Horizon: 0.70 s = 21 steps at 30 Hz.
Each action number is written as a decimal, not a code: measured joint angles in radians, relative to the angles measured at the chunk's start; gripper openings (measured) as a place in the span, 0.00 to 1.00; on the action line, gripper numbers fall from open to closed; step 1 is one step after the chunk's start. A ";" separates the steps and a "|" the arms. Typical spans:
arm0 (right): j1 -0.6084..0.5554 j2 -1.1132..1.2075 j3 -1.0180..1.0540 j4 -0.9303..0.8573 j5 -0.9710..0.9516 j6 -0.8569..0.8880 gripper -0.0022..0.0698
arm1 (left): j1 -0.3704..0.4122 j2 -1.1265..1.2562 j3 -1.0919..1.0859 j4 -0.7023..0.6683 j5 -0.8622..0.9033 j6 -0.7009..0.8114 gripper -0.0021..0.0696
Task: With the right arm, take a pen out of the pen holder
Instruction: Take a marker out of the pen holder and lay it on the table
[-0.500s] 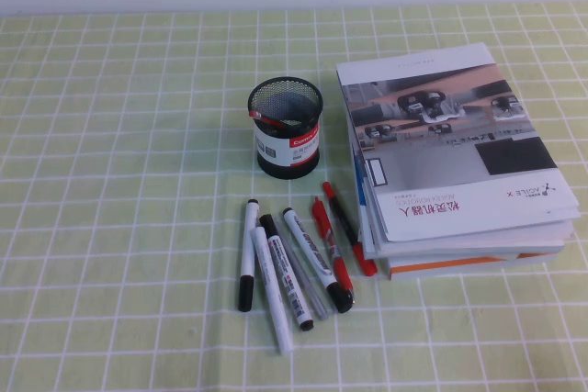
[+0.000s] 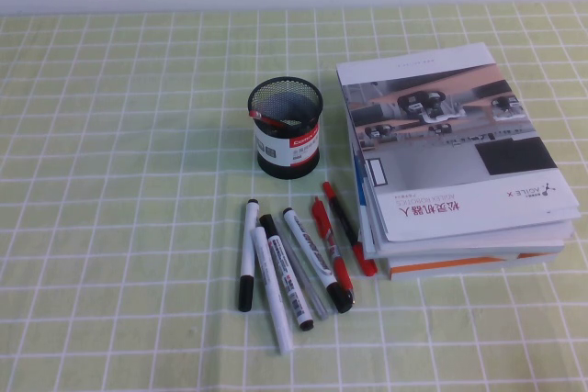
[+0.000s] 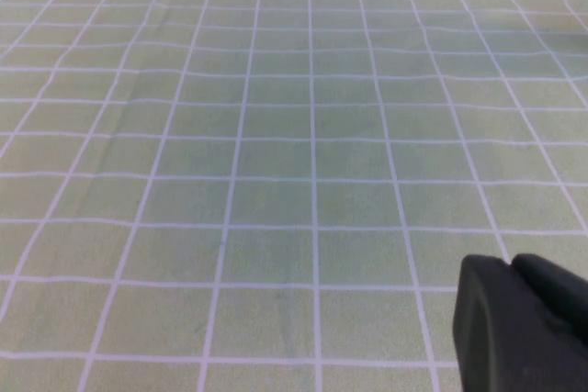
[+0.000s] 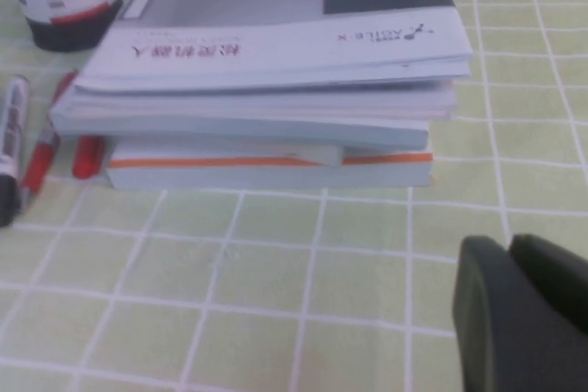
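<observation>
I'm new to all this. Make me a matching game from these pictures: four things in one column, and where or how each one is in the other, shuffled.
1 pen holder
2 loose markers
3 right hand
4 left hand

A shut, over bare checked cloth
B lying flat, nearer the robot than the holder
C shut, held back on the near side of the stack of books
D upright, red pen inside

Pairs: 1-D, 2-B, 3-C, 4-A
</observation>
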 joint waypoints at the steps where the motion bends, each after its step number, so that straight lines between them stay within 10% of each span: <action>1: 0.000 0.000 0.000 0.015 -0.006 0.000 0.01 | 0.000 0.000 0.000 0.000 0.000 0.000 0.02; 21: 0.000 0.000 0.000 0.486 -0.283 0.000 0.01 | 0.000 0.000 0.000 0.000 0.000 0.000 0.02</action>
